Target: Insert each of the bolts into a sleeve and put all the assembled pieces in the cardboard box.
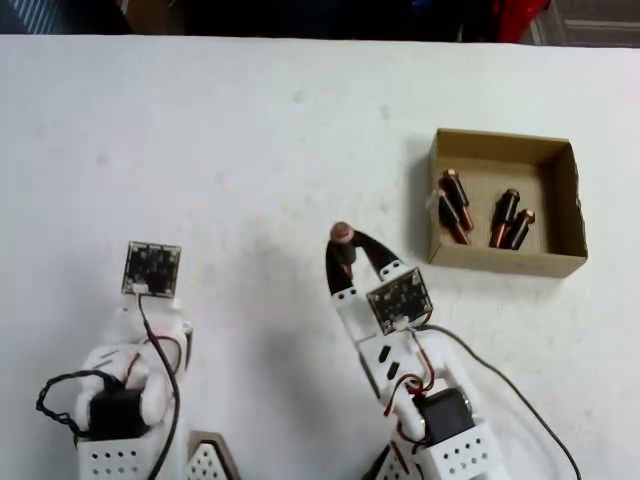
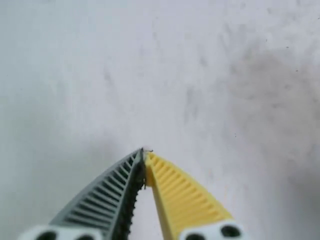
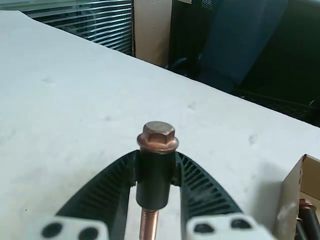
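**Inspector A:** State of the right pincer (image 3: 156, 162)?

**Inspector B:** Closed narrow on a load. Its two black fingers (image 3: 107, 192) clamp a dark sleeve (image 3: 155, 180) from either side, near the tips. A copper bolt (image 3: 158, 136) sits through that sleeve. The hexagonal flanged head rests on the sleeve's far end, just past the fingertips, and the threaded shank comes out of the near end, back between the fingers.

**Inspector A:** Confirmed from above?

**Inspector B:** Yes. The high view shows the right pincer (image 1: 348, 245) over the white table (image 1: 250, 150) with the bolt (image 1: 341, 234) head at its tips.

**Inspector A:** The cardboard box (image 1: 500, 262)?

**Inspector B:** It is off the right pincer's outer flank and slightly ahead of its tips, near but not touching. Four assembled pieces (image 1: 503, 215) lie inside, two toward the wall nearest the pincer and two toward the far wall. The right wrist view catches a corner of the cardboard box (image 3: 295, 195) with one piece's head beside it.

**Inspector A:** The left pincer (image 2: 144, 152)?

**Inspector B:** Closed, gripping nothing. The grey and yellow fingers (image 2: 180, 195) meet at the tips, with bare table ahead of them. It is well apart from the right pincer, on the flank away from the box.
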Tool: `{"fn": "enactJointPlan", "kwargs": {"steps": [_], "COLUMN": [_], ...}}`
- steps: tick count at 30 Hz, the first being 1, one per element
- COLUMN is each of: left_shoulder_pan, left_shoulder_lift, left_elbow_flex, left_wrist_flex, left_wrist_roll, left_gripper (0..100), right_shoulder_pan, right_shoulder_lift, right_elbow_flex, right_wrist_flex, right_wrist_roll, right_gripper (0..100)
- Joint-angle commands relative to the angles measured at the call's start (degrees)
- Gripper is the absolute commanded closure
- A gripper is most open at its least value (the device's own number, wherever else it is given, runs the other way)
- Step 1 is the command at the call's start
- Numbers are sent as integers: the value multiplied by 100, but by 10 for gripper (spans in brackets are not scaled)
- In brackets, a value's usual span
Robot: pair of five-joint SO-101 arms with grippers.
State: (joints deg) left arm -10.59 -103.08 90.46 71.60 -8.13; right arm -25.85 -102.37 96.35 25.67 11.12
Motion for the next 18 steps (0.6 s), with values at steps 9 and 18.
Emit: {"fn": "enactJointPlan", "kwargs": {"steps": [9, 18], "left_shoulder_pan": [-22, -22], "left_shoulder_lift": [-22, -22], "left_elbow_flex": [589, 659], "left_wrist_flex": [-97, 132], "left_wrist_roll": [-44, -35], "left_gripper": [977, 977], "right_shoulder_pan": [57, 57], "right_shoulder_lift": [-22, -57], "right_elbow_flex": [53, 53], "right_wrist_flex": [57, 198], "right_wrist_roll": [62, 62], "right_gripper": [981, 981]}}
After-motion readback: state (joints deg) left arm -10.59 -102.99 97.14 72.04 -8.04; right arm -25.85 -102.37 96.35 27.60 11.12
